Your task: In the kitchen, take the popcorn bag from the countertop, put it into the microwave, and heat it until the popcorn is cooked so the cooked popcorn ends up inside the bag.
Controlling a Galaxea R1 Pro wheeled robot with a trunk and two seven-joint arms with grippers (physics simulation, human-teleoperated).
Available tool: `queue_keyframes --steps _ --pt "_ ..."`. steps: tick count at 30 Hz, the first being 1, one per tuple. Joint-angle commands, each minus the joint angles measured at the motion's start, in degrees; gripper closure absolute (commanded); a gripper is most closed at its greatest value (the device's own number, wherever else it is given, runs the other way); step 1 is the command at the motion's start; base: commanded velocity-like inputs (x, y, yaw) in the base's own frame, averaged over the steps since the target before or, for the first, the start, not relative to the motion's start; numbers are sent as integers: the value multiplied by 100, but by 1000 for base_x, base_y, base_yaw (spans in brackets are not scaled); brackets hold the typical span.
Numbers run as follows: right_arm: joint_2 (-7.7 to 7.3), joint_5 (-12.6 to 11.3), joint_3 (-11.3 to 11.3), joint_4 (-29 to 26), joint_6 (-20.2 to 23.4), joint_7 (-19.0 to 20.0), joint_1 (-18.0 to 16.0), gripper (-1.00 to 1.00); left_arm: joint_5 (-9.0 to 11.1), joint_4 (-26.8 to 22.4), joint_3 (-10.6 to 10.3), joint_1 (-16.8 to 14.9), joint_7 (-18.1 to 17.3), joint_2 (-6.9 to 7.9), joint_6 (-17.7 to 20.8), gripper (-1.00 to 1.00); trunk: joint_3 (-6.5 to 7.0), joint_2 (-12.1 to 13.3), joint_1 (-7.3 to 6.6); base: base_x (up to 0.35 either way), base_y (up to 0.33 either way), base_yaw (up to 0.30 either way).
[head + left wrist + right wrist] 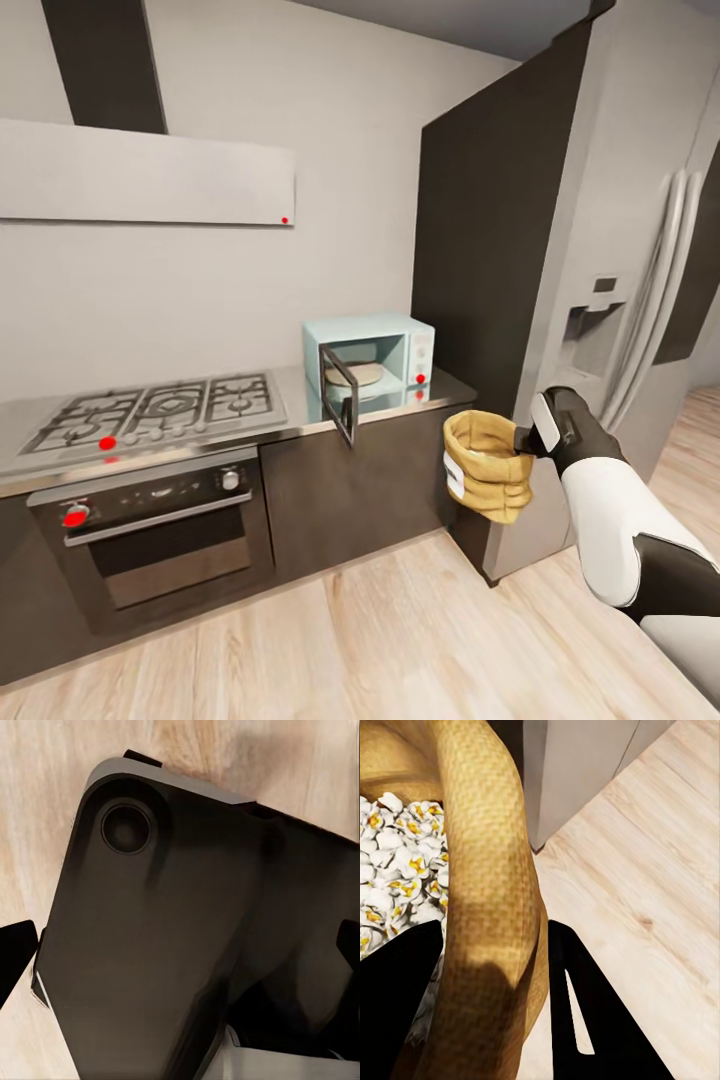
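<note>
My right gripper is shut on the rolled rim of the tan popcorn bag, which hangs upright in the air just off the right end of the countertop. In the right wrist view the rim of the bag runs between the two dark fingers of that gripper, and white-and-yellow popcorn fills the bag. The mint-blue microwave stands on the countertop with its door swung open toward me. My left gripper is open above the robot's dark base.
A steel gas hob with an oven below lies left of the microwave, under a white hood. A tall steel fridge and a dark side panel stand right of the counter. Wood floor spreads in front.
</note>
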Motion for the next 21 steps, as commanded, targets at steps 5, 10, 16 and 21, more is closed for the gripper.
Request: queue_keyframes --steps 5,10,16,21 --pt "9 -10 -11 -4 18 -13 -4 100 15 -4 30 -1 5 -2 -7 -100 -7 -4 3 218 -136 0" --pt "19 -55 -8 0 18 -13 -4 100 16 -4 29 -1 5 -2 -7 -100 -7 -4 3 208 -137 37" --pt "40 -39 -2 135 18 -13 -4 100 16 -4 31 -1 5 -2 -7 -100 -7 -4 3 200 -137 257" --pt "26 -37 -2 145 18 -13 -4 100 16 -4 28 -1 5 -2 -7 -100 -7 -4 3 193 -133 270"
